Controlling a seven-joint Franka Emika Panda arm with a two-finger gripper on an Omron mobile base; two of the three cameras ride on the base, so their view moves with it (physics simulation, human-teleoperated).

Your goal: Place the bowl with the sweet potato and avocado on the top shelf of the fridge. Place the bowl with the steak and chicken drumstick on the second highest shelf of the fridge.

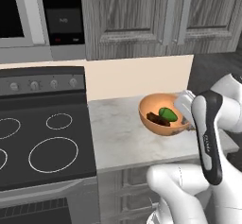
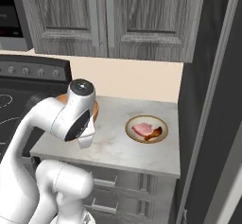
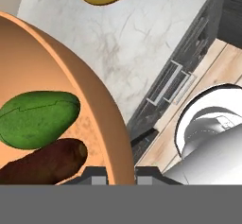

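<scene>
Claw (image 3: 122, 175) is pinching the orange bowl's (image 1: 156, 124) rim, lifting it tilted off the worktop (image 1: 123, 138); avocado (image 3: 38, 118) and potato (image 3: 45, 161) are sliding low. Meat bowl (image 2: 146, 129) is waiting right.

Bare marble counter (image 2: 113, 147) at lower centre of right base view; yellow bowl (image 2: 147, 129) right of centre, orange bowl (image 1: 163, 114) left, dark fridge side (image 2: 198, 100) blocking right edge.

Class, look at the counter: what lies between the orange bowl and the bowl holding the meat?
Nothing: in the right base view, bare marble counter separates the orange bowl from the meat bowl.
</scene>
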